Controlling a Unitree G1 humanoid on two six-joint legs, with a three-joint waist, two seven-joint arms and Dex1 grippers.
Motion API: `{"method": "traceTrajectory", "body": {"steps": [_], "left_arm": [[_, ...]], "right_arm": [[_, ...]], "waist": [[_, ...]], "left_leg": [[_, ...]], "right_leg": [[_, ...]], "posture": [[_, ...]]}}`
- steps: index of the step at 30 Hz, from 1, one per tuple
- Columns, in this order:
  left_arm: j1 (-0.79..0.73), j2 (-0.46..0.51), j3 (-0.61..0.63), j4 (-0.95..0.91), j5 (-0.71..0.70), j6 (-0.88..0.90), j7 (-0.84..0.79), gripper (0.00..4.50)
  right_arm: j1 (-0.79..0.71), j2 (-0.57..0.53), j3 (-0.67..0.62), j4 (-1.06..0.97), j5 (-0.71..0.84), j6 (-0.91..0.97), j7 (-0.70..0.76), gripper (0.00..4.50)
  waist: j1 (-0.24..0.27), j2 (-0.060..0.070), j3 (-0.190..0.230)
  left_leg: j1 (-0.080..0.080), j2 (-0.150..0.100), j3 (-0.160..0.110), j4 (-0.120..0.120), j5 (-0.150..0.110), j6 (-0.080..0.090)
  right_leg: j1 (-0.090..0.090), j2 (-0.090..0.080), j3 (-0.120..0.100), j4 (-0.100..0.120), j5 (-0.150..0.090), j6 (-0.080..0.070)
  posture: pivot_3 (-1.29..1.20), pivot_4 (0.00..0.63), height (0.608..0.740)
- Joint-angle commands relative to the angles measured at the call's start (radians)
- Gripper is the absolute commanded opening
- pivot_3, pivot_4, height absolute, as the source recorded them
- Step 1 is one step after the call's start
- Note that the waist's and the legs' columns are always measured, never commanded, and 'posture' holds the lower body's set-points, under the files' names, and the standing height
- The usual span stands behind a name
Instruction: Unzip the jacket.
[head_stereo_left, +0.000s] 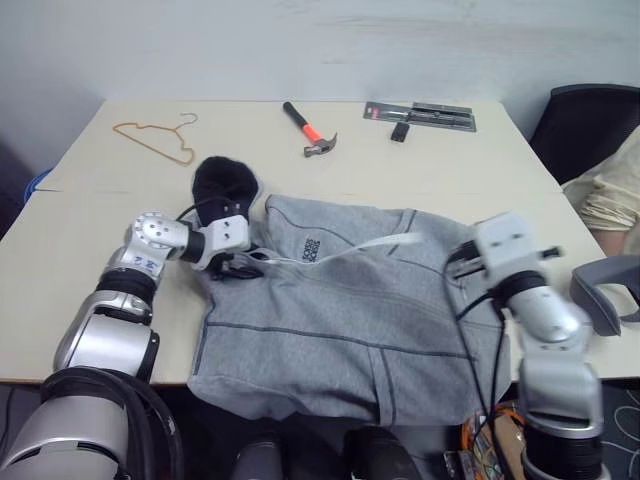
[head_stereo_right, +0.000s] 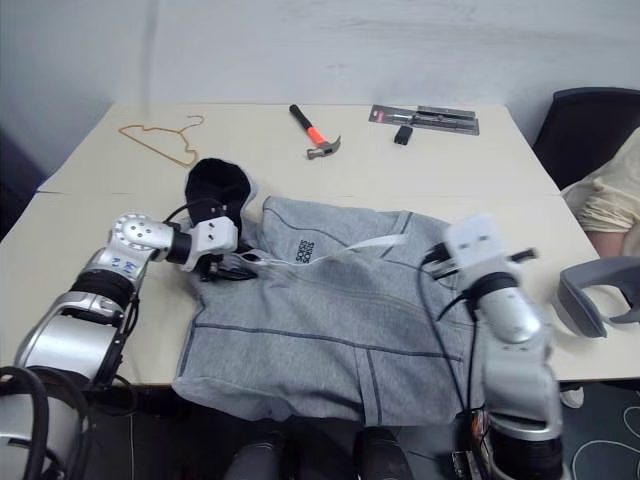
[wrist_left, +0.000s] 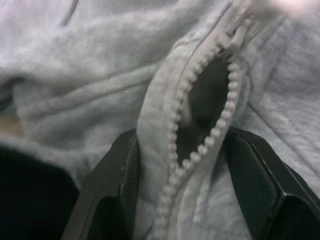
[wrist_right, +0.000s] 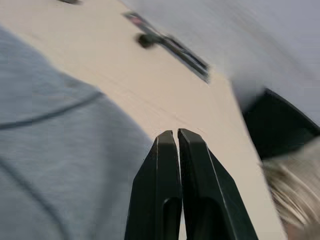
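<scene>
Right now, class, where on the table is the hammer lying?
In the left eye view, the hammer lies at the far middle of the table, beyond the jacket, between the wire hanger on the left and the packaged tool on the right.

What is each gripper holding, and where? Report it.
Left gripper: the jacket, pinched at the zipper edge near the collar. Right gripper: shut, holding nothing.

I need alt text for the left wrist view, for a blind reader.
The left end effector grips a fold of the grey jacket between its black fingers, with the white zipper partly open just beyond them, showing dark lining inside.
</scene>
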Motion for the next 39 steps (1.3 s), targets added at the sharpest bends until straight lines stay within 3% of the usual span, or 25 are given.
{"method": "traceTrajectory", "body": {"steps": [1,5,10,17,23,28,33,36,39], "left_arm": [[0.048,0.031,-0.029,0.069,0.094,0.035,0.056,2.62],[0.053,0.042,-0.012,0.067,0.085,0.040,0.055,2.62],[0.059,0.041,0.006,0.050,0.075,0.035,0.015,2.62],[0.055,0.035,0.031,0.010,0.053,0.036,-0.071,2.62],[0.031,0.051,0.064,-0.075,0.014,0.058,-0.202,2.62],[0.023,0.065,0.091,-0.177,-0.026,0.110,-0.302,2.62],[0.067,0.092,0.113,-0.298,-0.059,0.155,-0.353,2.62],[0.102,0.107,0.118,-0.334,-0.060,0.161,-0.349,2.62],[0.122,0.107,0.112,-0.333,-0.041,0.147,-0.325,2.62]], "right_arm": [[-0.026,-0.028,-0.129,-0.028,0.077,0.026,0.004,0.14],[0.005,-0.118,-0.158,-0.012,0.150,0.002,0.091,0.14],[0.075,-0.143,0.057,-0.096,0.199,-0.027,0.157,0.14],[0.014,-0.079,0.492,-0.143,0.110,0.019,0.094,2.46],[-0.014,-0.105,0.726,-0.059,0.036,-0.012,0.121,4.39],[-0.083,-0.106,0.824,0.056,-0.059,-0.100,0.091,4.39],[-0.122,-0.061,0.807,0.167,-0.120,-0.156,0.018,4.39],[-0.121,-0.052,0.795,0.174,-0.123,-0.181,0.023,3.79],[-0.115,-0.053,0.783,0.171,-0.117,-0.205,0.033,2.83]], "waist": [[-0.010,0.004,-0.002],[-0.014,0.009,-0.005],[-0.018,0.009,-0.005],[-0.019,0.008,-0.005],[-0.021,-0.001,0.000],[-0.023,-0.007,0.004],[-0.024,-0.008,0.005],[-0.025,-0.008,0.005],[-0.024,-0.008,0.005]], "left_leg": [[0.000,0.000,0.000,-0.002,0.000,0.000],[0.003,-0.001,0.001,-0.007,0.001,-0.001],[0.005,0.000,0.002,-0.011,0.002,-0.002],[0.002,0.000,0.002,-0.012,0.003,-0.003],[-0.003,0.000,0.002,-0.011,0.002,-0.004],[-0.008,0.001,0.002,-0.011,0.002,-0.003],[-0.020,0.001,0.002,-0.006,0.006,-0.010],[-0.021,0.001,0.002,-0.007,0.006,-0.010],[-0.021,0.001,0.002,-0.006,0.006,-0.009]], "right_leg": [[0.000,0.000,0.000,0.000,0.000,0.000],[0.000,0.000,0.001,-0.002,0.000,0.000],[0.000,0.003,0.002,-0.003,-0.001,-0.001],[-0.004,0.003,0.002,-0.003,-0.001,-0.001],[-0.006,0.002,0.002,-0.006,-0.001,-0.002],[-0.010,0.001,0.001,-0.008,-0.001,-0.002],[-0.024,0.001,0.001,-0.003,-0.001,-0.002],[-0.023,0.001,0.001,-0.004,-0.001,-0.002],[-0.023,0.001,0.001,-0.005,-0.001,-0.002]], "posture": [[0.00,0.150,0.740],[0.00,0.150,0.740],[0.00,0.150,0.740],[0.00,0.150,0.740],[0.00,0.150,0.740],[0.00,0.150,0.740],[0.00,0.150,0.740],[0.00,0.150,0.740],[0.00,0.150,0.740]]}}
